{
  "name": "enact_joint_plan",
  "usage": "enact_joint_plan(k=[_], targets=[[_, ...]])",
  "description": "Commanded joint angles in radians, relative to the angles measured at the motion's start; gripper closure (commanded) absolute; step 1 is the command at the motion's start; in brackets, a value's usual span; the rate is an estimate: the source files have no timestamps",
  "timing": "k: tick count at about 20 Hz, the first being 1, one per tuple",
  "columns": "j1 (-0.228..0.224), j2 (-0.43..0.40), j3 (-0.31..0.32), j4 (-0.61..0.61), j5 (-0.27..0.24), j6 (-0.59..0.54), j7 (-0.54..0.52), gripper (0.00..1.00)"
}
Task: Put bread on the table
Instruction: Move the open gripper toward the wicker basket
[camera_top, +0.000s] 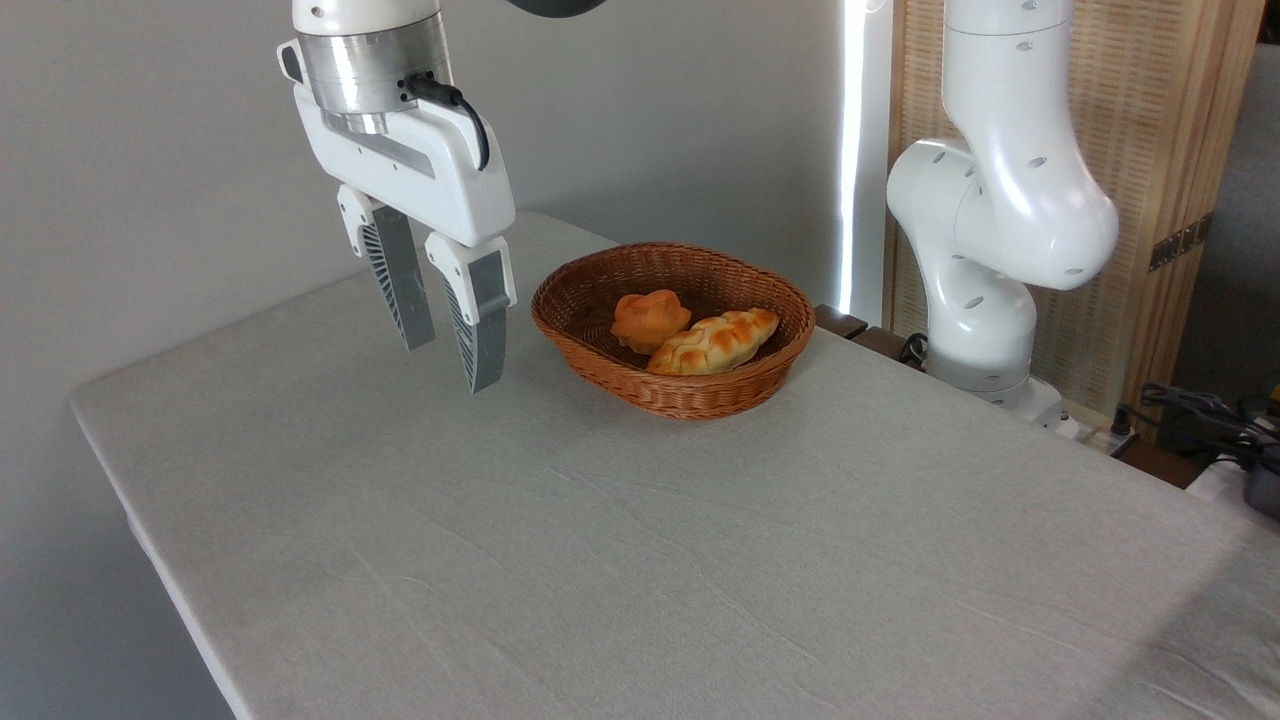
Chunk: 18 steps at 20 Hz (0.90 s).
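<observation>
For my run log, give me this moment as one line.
gripper: open, empty, above table, left of basket | bread: in basket beside braided loaf | step: not yet grasped

A wicker basket (672, 385) near the far edge is the only obstacle on the table (600, 560), all else bare cloth.

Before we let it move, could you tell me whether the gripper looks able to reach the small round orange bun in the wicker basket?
Probably yes. The gripper hangs open to the left of the brown wicker basket, and the small round orange bun lies uncovered, though the golden braided loaf touches its right side.
</observation>
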Motion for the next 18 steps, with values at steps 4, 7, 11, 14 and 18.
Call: enact_joint_plan(k=[4, 7, 11, 14, 18], targets=[[0.004, -0.028, 0.004, -0.029, 0.013, 0.016, 0.005, 0.0], [0.004, -0.026, 0.004, -0.029, 0.013, 0.016, 0.005, 0.0], [0.004, -0.032, 0.002, -0.039, 0.013, 0.016, 0.005, 0.0], [0.004, -0.052, 0.001, -0.059, -0.003, 0.017, 0.002, 0.0], [0.004, -0.085, -0.001, -0.098, -0.004, 0.02, 0.002, 0.0]])
